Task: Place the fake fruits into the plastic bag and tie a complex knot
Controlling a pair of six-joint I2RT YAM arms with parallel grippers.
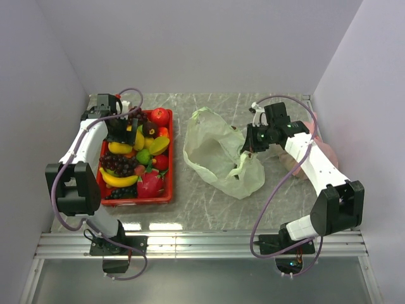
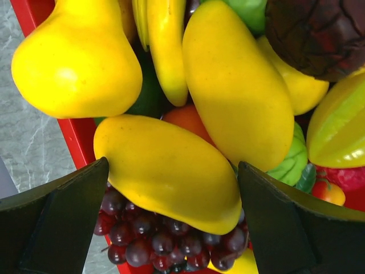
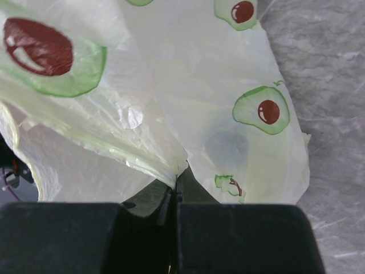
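Fake fruits [image 1: 136,161] all sit heaped in a red tray [image 1: 139,201] on the left of the grey veined surface [image 1: 209,196]. None is in the plastic bag [image 1: 215,149] yet and no knot is tied, so the task looks to be at its very start.

At the near end of the tray lie a pink dragon fruit [image 1: 150,183], a banana [image 1: 117,180] and dark grapes [image 1: 120,164]. Just past them the left hand [image 1: 123,130] hangs low over the heap with its fingers spread wide, one on each side of a yellow mango [image 2: 168,168] that rests on the grapes. It grips nothing. The straddle reads as the line-up for a pick, and the mango seems chosen because it lies on top. A second mango and a yellow pear-shaped fruit sit close beside it, so closing may nudge them.

Right of the tray, the bag lies crumpled on the surface with its mouth apparently open upward. The right hand [image 1: 248,147] is clenched on a fold of the thin film at the bag's right edge. Its wrist view shows the plastic gathered to a point between the shut fingers. Holding that edge probably keeps the mouth open and stops the light bag from sliding when a fruit drops in.

At the tray's far end sits a red apple [image 1: 160,116].
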